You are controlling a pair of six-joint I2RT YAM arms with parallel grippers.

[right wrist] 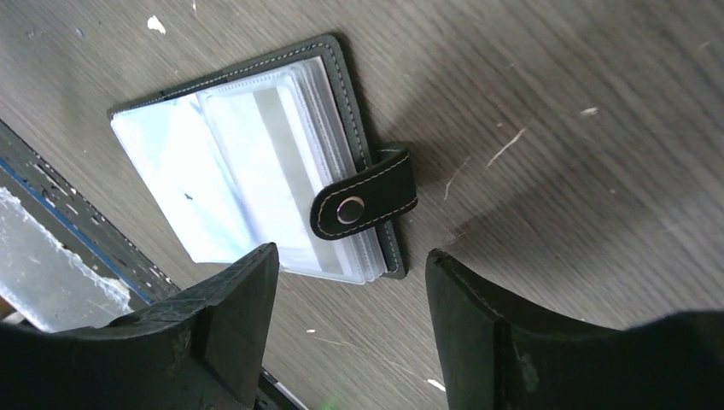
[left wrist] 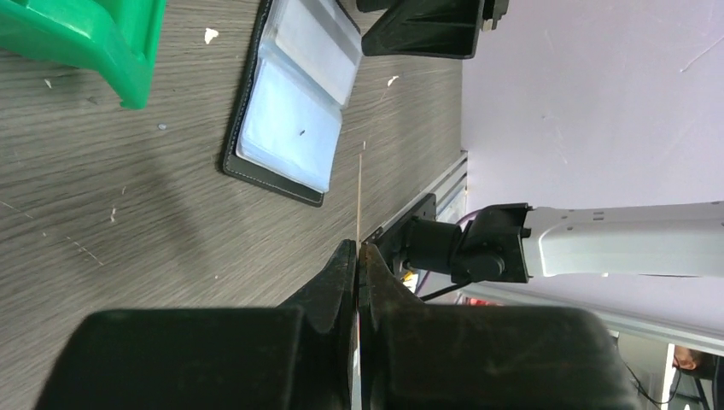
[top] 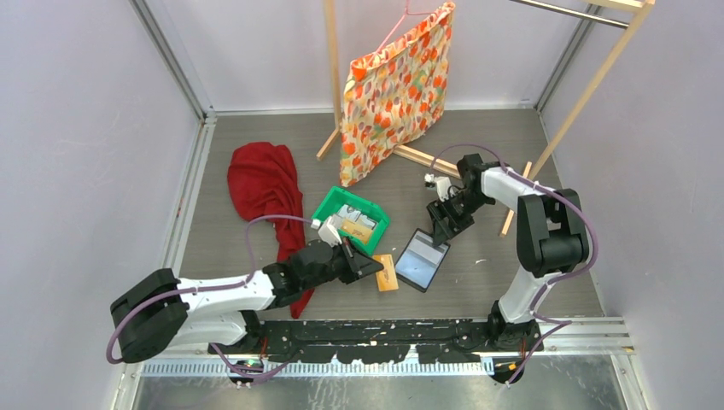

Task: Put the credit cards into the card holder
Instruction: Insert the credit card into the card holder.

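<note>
The card holder (top: 421, 259) lies open on the table, black outside with pale blue-grey sleeves inside. My left gripper (top: 374, 266) is shut on an orange-yellow credit card (top: 387, 274), just left of the holder. In the left wrist view the card (left wrist: 359, 192) shows edge-on between the shut fingers (left wrist: 341, 273), with the holder (left wrist: 294, 94) ahead. My right gripper (top: 444, 226) is open and empty over the holder's far edge. The right wrist view shows the holder (right wrist: 248, 162) and its snap tab (right wrist: 363, 205) in front of my right gripper (right wrist: 350, 286). More cards (top: 359, 224) lie in the tray.
A green plastic tray (top: 331, 207) sits behind my left gripper and shows in the left wrist view (left wrist: 94, 43). A red cloth (top: 265, 184) lies at the left. A patterned fabric bag (top: 397, 90) hangs on a wooden rack (top: 589, 94) at the back.
</note>
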